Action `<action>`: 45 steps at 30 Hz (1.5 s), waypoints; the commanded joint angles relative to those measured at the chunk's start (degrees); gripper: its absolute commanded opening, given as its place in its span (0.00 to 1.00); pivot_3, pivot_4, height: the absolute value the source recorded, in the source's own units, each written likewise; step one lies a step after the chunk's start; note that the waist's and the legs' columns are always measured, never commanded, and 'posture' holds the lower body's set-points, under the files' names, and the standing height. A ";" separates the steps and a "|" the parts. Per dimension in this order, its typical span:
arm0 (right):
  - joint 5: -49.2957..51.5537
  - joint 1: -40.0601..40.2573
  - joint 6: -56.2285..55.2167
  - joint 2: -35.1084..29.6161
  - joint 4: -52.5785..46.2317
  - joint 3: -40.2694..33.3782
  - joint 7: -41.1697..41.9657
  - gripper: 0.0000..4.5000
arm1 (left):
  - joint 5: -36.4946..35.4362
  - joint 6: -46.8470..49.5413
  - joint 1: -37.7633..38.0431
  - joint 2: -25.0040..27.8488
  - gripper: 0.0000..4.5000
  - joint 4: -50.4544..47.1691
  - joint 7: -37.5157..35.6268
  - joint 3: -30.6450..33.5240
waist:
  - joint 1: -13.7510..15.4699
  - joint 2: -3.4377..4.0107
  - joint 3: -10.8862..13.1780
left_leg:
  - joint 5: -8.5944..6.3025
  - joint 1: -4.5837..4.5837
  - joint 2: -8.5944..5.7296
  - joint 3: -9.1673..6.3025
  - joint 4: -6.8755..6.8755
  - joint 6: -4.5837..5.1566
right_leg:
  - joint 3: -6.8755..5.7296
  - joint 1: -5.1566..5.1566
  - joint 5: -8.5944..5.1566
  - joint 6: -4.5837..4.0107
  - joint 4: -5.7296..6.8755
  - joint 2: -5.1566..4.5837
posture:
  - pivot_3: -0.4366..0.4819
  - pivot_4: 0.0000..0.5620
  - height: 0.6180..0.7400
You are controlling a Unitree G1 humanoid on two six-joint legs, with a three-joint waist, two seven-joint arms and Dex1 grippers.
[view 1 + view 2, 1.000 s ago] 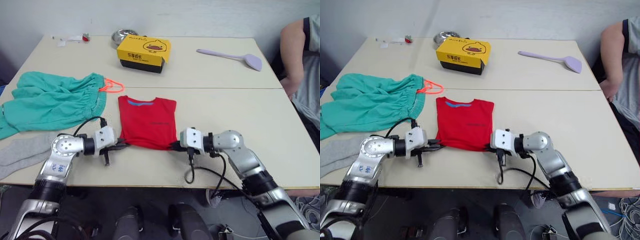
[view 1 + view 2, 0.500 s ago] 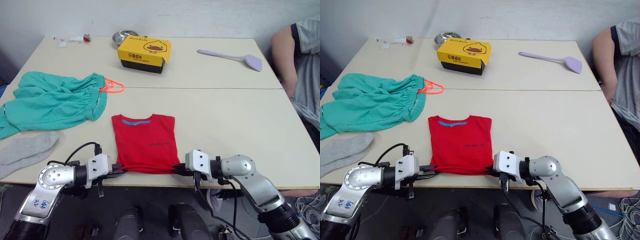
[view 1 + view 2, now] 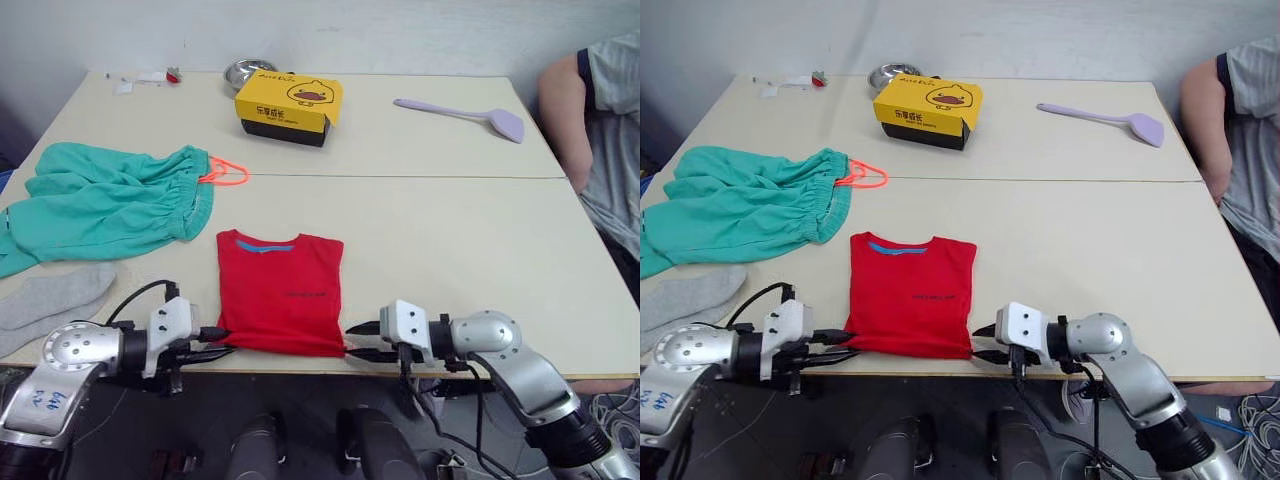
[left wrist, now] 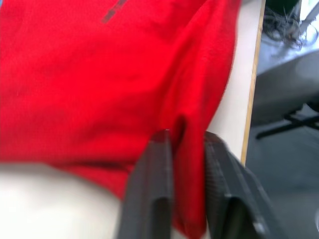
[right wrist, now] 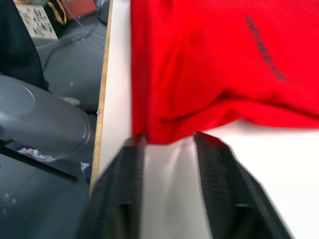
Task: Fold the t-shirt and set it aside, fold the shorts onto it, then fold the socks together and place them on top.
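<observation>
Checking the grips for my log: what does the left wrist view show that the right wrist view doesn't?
Left wrist view alone: red cloth of the t-shirt lying between the left gripper fingers. Right wrist view alone: the right gripper open, with the t-shirt's corner at its fingertips and bare table between the fingers. Both: the folded t-shirt at the table's near edge, floor beyond it.

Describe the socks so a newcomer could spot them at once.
On the long beige table, look to the robot's near-left edge, below the teal-green cloth shorts. The pair of plain light grey soft socks lies flat there, far smaller and paler than its neighbours.
</observation>
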 commanded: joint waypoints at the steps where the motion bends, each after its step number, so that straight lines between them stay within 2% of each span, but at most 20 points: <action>1: 7.50 0.48 2.37 -2.32 -4.33 -3.81 3.81 0.65 | -3.84 2.58 1.31 1.20 0.48 -1.74 -1.62 3.97 | 0.06 -0.02 0.01 | 0.00 -0.01 0.01 -0.01 -0.03 0.00 | -0.01 0.00 0.00 -0.01 -0.01 0.00 | 0.48 0.27 1.00; 2: 9.64 0.30 3.72 -3.11 -4.75 -4.84 4.88 0.72 | -5.81 4.02 2.23 2.07 0.55 -2.24 -3.42 5.47 | 0.07 -0.02 0.01 | -0.01 -0.01 0.00 -0.01 -0.03 0.01 | -0.01 0.00 -0.01 -0.01 -0.02 0.00 | 0.48 0.27 1.00; 4: 13.14 -0.54 5.82 -4.24 -4.97 -6.15 6.58 0.72 | -8.99 6.36 3.48 3.19 0.67 -3.03 -5.61 8.26 | -0.07 -0.10 0.06 | -0.02 -0.01 0.02 -0.02 -0.03 0.03 | -0.01 0.00 -0.02 -0.02 -0.03 0.01 | 0.48 0.27 1.00; 6: 15.33 -2.03 6.65 -3.82 -4.32 -7.31 6.50 0.68 | -15.15 12.13 2.77 3.30 0.68 -4.03 -5.13 11.67 | -0.01 -0.11 0.06 | -0.03 -0.01 0.02 -0.02 -0.03 0.02 | -0.01 0.00 -0.02 -0.03 -0.05 -0.01 | 0.48 0.27 1.00; 8: 17.60 -3.69 8.39 -2.22 -3.77 -8.17 5.12 0.57 | -19.67 16.06 0.59 2.61 0.68 -5.24 -3.38 13.81 | 0.03 -0.11 0.06 | -0.04 -0.01 0.02 -0.06 -0.01 0.01 | -0.03 0.00 -0.02 -0.03 -0.04 -0.01 | 0.48 0.27 1.00; 11: 18.72 -5.77 9.47 -0.41 -3.49 -8.03 3.60 0.35 | -25.24 21.06 -1.95 1.21 0.68 -7.23 -0.49 15.37 | 0.05 -0.11 0.06 | -0.02 0.00 0.01 -0.09 0.00 0.01 | -0.04 0.04 -0.01 -0.03 -0.03 -0.01 | 0.48 0.27 1.00; 14: 16.12 -8.23 8.41 1.82 -2.22 -5.85 1.70 0.11 | -23.47 20.56 -6.28 -1.56 0.55 -6.84 3.61 12.88 | 0.09 -0.11 0.06 | 0.00 -0.02 -0.01 -0.09 0.00 0.04 | -0.03 0.04 -0.01 -0.01 -0.05 -0.02 | 0.48 0.27 1.00; 16: 11.41 -10.47 5.20 4.47 0.45 -2.46 -0.26 0.00 | -18.45 16.35 -8.04 -3.64 0.41 -6.36 4.46 9.17 | -0.04 -0.10 0.06 | 0.12 -0.02 -0.02 -0.08 0.01 0.20 | -0.04 0.04 0.00 0.00 -0.04 0.00 | 0.48 0.27 1.00; 22: -1.05 -15.39 -2.29 13.05 10.58 6.03 -6.91 0.00 | -12.01 11.67 -7.59 -10.49 0.00 -7.92 7.30 0.32 | -0.11 -0.12 0.05 | 0.31 -0.03 -0.01 0.00 0.02 -0.08 | 0.00 -0.01 0.00 0.02 0.01 0.06 | 0.48 0.27 1.00; 28: -7.42 -16.93 -6.11 17.64 19.34 7.85 -12.24 0.00 | -4.01 4.49 -0.59 -10.50 0.00 -8.19 5.97 -5.47 | -0.22 -0.13 0.05 | 0.29 -0.02 -0.01 0.05 0.02 -0.14 | 0.05 -0.01 -0.01 0.04 -0.01 0.05 | 0.48 0.27 1.00; 34: -11.30 -19.06 -6.41 20.76 26.62 7.35 -16.37 0.00 | 3.31 -0.18 1.78 -12.33 0.00 -1.95 10.72 -6.53 | -0.19 -0.13 0.05 | 0.11 0.00 -0.01 -0.04 0.02 -0.14 | -0.01 -0.04 0.03 -0.06 0.12 0.02 | 0.48 0.27 1.00; 38: -12.31 -20.90 -7.19 20.95 29.89 4.28 -20.23 0.00 | 1.66 -0.26 4.53 -11.24 0.00 -2.71 9.15 -5.01 | -0.42 -0.13 0.03 | 0.11 0.04 0.00 -0.04 0.01 -0.14 | 0.00 -0.03 0.04 -0.07 0.15 -0.01 | 0.48 0.27 1.00; 42: -12.23 -22.57 -8.48 21.62 31.84 1.38 -23.77 0.00 | -2.89 0.49 7.88 -8.91 0.00 -5.24 4.58 -2.46 | -0.57 -0.13 0.03 | 0.11 0.05 0.02 -0.04 -0.02 -0.16 | -0.01 -0.03 0.03 -0.09 0.16 0.00 | 0.48 0.27 1.00; 44: -11.80 -22.92 -8.89 21.90 32.26 0.63 -24.02 0.00 | -4.69 0.72 7.36 -9.18 0.00 -5.10 5.02 -0.49 | -0.65 -0.10 0.05 | 0.12 0.04 0.02 -0.04 -0.05 -0.17 | -0.01 -0.06 0.02 -0.10 0.16 0.00 | 0.48 0.27 1.00; 45: -10.68 -22.82 -9.83 22.17 31.97 0.18 -23.07 0.00 | -8.59 3.53 6.05 -10.15 0.00 -5.67 6.43 1.50 | -0.63 -0.09 0.05 | 0.12 0.04 0.01 -0.04 -0.05 -0.17 | -0.01 -0.06 0.02 -0.10 0.15 0.00 | 0.48 0.27 1.00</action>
